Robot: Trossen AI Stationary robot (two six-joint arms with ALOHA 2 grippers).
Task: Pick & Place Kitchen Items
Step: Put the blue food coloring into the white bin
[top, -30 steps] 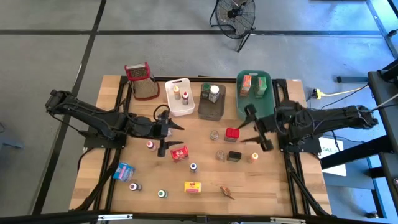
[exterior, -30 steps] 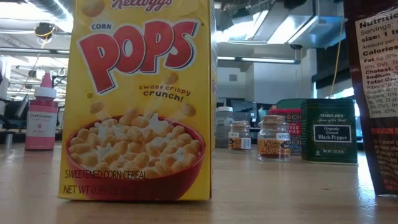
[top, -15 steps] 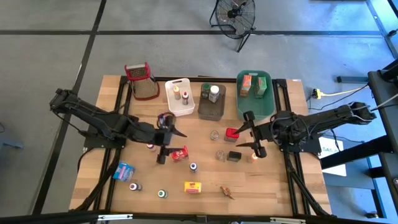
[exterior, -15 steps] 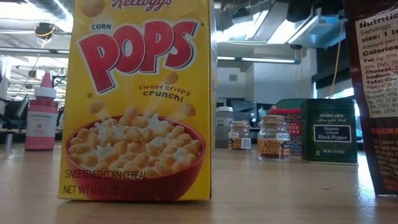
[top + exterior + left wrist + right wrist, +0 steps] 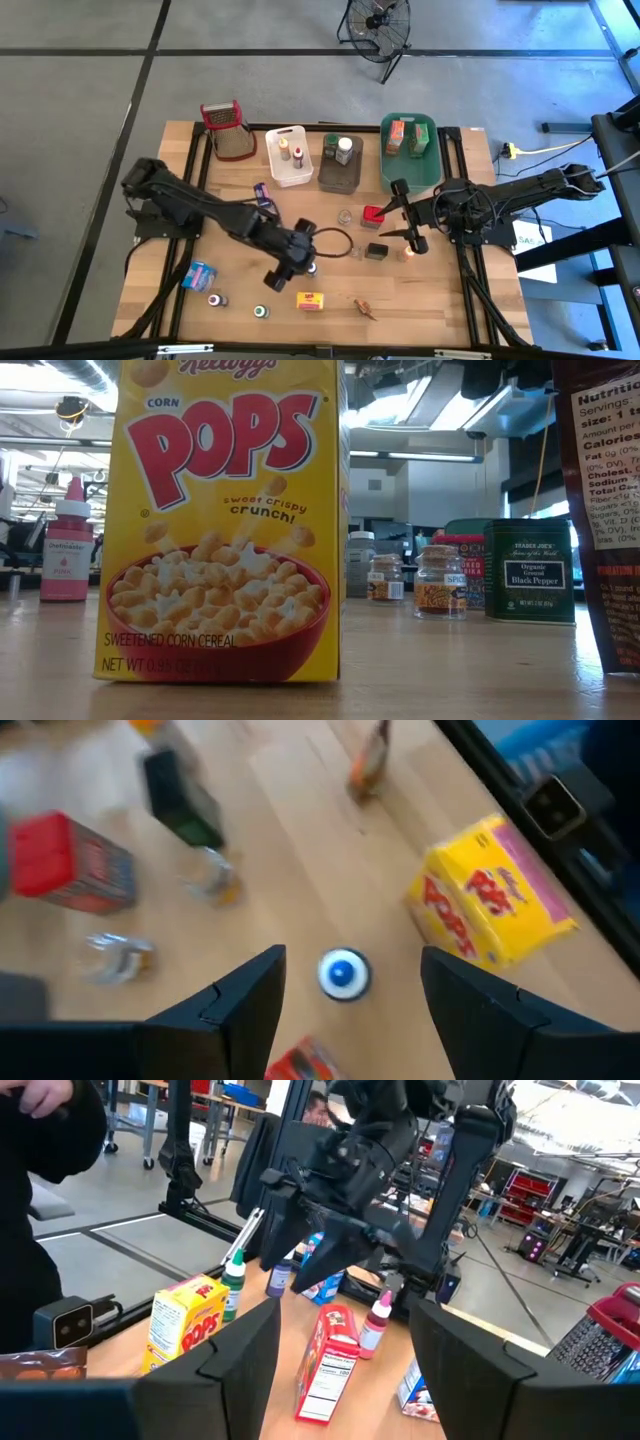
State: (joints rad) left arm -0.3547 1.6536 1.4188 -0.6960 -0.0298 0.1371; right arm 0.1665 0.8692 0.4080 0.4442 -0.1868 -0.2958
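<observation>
We see the left gripper [image 5: 345,982] with its fingers [image 5: 243,1000] spread wide and empty, hanging over a small blue-capped bottle [image 5: 343,972] that stands on the wooden surface [image 5: 440,300]. From above, that gripper [image 5: 294,264] sits near the surface's middle, with the yellow cereal box [image 5: 313,299] at about 5 o'clock from it and the light blue box [image 5: 199,274] well apart at 9 o'clock. The right gripper [image 5: 404,214] also has its fingers [image 5: 243,1355] parted and holds nothing; the red-lidded tin [image 5: 373,214] is just beside it at 9 o'clock and the dark pepper tin [image 5: 376,250] near at 7 o'clock. Other small bottles [image 5: 260,311] stand along the near edge.
</observation>
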